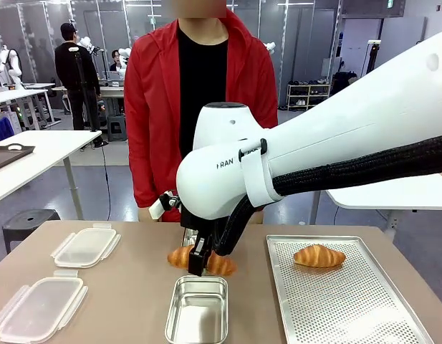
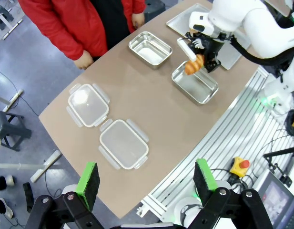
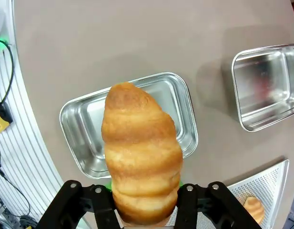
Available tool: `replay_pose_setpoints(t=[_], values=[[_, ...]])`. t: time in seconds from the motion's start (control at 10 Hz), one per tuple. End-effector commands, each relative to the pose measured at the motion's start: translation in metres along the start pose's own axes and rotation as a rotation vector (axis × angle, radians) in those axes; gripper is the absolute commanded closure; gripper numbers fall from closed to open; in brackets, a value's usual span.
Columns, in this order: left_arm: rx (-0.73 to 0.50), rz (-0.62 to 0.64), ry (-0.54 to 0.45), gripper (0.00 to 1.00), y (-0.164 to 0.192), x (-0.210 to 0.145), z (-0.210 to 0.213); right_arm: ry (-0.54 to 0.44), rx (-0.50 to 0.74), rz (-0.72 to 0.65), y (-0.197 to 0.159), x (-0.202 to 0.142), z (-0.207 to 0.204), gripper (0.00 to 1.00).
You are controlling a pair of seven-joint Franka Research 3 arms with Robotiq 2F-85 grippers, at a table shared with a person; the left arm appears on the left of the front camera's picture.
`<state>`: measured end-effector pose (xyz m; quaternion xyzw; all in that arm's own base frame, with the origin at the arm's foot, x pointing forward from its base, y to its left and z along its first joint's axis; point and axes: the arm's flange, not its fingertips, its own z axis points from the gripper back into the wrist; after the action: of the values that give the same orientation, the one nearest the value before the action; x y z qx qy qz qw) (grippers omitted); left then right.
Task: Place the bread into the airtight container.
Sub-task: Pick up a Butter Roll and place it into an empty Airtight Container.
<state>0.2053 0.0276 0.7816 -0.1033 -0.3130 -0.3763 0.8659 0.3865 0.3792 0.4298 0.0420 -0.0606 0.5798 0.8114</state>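
Right wrist view looked down past the right gripper [image 3: 143, 202], whose fingers were clamped around the middle of the croissant [image 3: 139, 157]. The pastry hung over the near steel container [image 3: 80, 138], with one tip reaching toward that container's far rim. A second steel container [image 3: 263, 88] sat apart to one side.

From the front, the loaf seemed to hover above the container's far edge rather than its middle, though the arm hid much of it, so the clearance could not be judged with confidence.

The left gripper [image 2: 147, 179] hung high over the table edge, its green pads [image 2: 89, 177] spread wide and holding nothing. Two clear lids [image 1: 84, 247] lay on the robot's left, and another croissant [image 1: 319, 256] rested on the perforated tray [image 1: 335, 308].

To do this well, the gripper probably needed to centre the bread over the basin and turn its length along the container's long side. It should then descend until the pastry nearly met the floor before letting go, so it would not catch the rim.
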Motion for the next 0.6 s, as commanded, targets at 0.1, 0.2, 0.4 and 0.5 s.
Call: replay_pose_setpoints(t=[0.1,0.2,0.4,0.5], values=[[-0.001,-0.003,0.0,0.0,0.0,0.002,0.001,0.024,0.001,-0.364,0.022,0.007,-0.019,0.73],[-0.001,-0.003,0.0,0.0,0.0,0.002,0.001,0.108,-0.093,-0.536,0.03,0.009,-0.03,0.73],[-0.001,-0.003,0.0,0.0,0.0,0.002,0.001,0.043,-0.052,-0.811,0.027,0.004,-0.056,0.73],[-0.001,-0.003,0.0,0.0,0.0,0.002,0.001,0.032,-0.076,-0.909,0.024,-0.002,-0.066,0.73]])
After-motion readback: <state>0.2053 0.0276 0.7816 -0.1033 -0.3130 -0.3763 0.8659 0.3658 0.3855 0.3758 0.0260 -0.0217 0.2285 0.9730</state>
